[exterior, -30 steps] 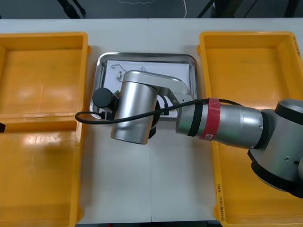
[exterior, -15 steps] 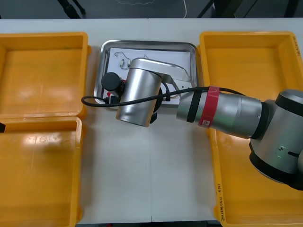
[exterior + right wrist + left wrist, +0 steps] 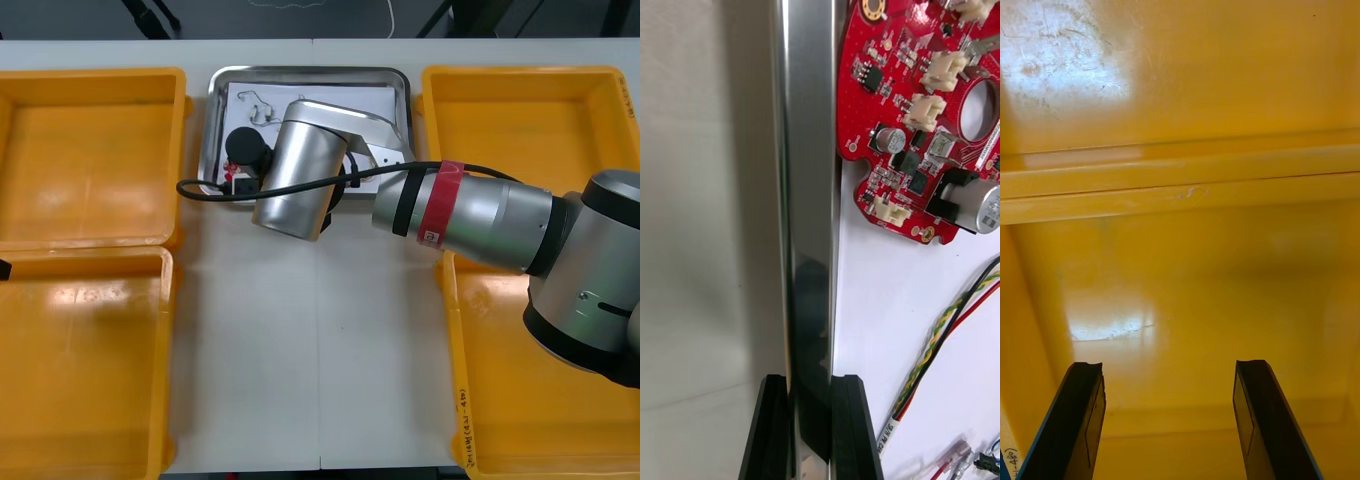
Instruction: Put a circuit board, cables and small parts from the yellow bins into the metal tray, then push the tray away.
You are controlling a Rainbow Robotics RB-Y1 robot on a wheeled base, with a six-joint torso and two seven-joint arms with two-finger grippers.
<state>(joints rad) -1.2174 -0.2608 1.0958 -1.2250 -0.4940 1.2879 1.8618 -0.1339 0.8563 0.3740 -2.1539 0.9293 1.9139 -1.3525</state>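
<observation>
The metal tray (image 3: 320, 71), shiny-rimmed and white inside, lay between the far yellow bins (image 3: 90, 150), holding a red circuit board (image 3: 917, 112) and a red and yellow cable (image 3: 940, 345). I saw the right gripper (image 3: 811, 431) pinching its rim, and the left gripper (image 3: 1169, 420) spread open over one of them.

Tray (image 3: 809, 187) rim polished shiny metal; bins (image 3: 90, 150) glossy plastic.

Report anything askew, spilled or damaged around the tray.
Nothing stands out. The metal tray sits square between the yellow bins; the circuit board and cables lie inside it. The right hand grips its rim; the left hand hangs open over a left bin.
</observation>
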